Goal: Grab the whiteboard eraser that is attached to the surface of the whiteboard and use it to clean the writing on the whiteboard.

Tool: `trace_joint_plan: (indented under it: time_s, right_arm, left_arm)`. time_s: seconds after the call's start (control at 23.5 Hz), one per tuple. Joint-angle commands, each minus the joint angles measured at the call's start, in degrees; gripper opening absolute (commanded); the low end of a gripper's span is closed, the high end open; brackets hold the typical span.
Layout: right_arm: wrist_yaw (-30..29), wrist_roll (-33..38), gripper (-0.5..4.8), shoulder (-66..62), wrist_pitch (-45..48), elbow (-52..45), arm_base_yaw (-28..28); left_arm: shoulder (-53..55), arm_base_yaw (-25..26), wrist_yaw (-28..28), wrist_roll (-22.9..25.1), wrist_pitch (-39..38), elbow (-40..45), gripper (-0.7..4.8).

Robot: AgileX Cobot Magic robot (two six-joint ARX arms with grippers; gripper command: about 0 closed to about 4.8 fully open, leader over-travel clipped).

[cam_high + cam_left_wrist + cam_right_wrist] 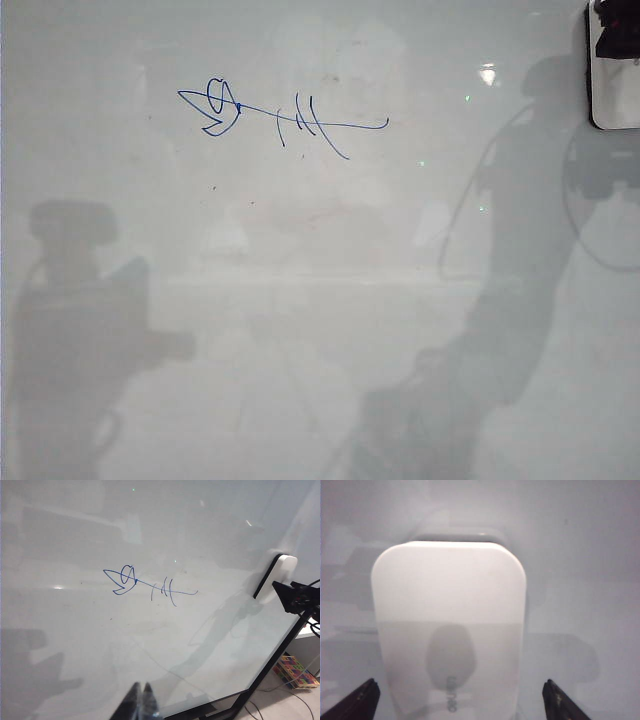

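Note:
The whiteboard (320, 300) fills the exterior view. The blue writing (280, 115) sits on its upper left part and shows in the left wrist view as well (150, 585). The white whiteboard eraser (612, 85) sticks to the board at the upper right edge. In the right wrist view the eraser (450, 615) lies straight ahead. My right gripper (459, 681) is open, one dark fingertip (362, 697) on each side of the eraser, both clear of it. My left gripper (141, 692) is shut and empty, hanging off the board well away from the writing.
Grey reflections of both arms lie across the glossy board. The board's black frame (260, 677) runs along its edge. Beyond it, a colourful mat (296, 671) and loose cables lie on the floor. Part of the right arm (300, 597) shows beside the eraser (280, 570).

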State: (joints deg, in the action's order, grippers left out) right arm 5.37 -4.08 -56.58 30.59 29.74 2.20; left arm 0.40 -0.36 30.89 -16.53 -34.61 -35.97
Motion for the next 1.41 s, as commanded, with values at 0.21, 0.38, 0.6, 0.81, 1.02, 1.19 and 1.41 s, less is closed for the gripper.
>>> trace_joint_plan:
  time_s: [0.21, 0.38, 0.6, 0.81, 1.02, 1.19, 1.41]
  right_arm:
    - [-0.1, 0.2, 4.79, -2.7, 1.4, 2.1, 0.6]
    - [0.5, 0.2, 4.79, -3.8, 1.4, 2.7, 1.4]
    - [1.2, 0.2, 4.79, -5.4, 2.8, 2.7, 1.5]
    - [1.2, 0.2, 3.31, -5.4, 3.1, 2.7, 1.5]
    - [1.2, -0.5, 2.39, -5.4, 3.0, 2.7, 1.6]
    - [1.2, -0.5, 2.30, -4.8, 2.1, 2.7, 1.8]
    - [3.7, -4.1, 2.09, -0.8, -2.3, 2.7, 5.6]
  left_arm:
    - [0.0, 0.0, 0.4, 0.0, 0.3, -0.3, -0.05]
    - [0.0, 0.0, 0.4, 0.0, 0.3, -0.3, -0.05]
    - [0.0, 0.0, 0.3, 0.1, 0.3, -0.3, -0.05]
    - [0.0, 0.0, 0.2, 0.2, 0.3, -0.3, -0.05]
    - [0.0, 0.0, -0.2, 0.3, 0.1, -0.3, -0.05]
    - [0.0, 0.0, -0.2, 0.3, -0.1, -0.3, -0.05]
    - [0.0, 0.0, -1.1, 1.4, -0.2, -0.3, -0.05]
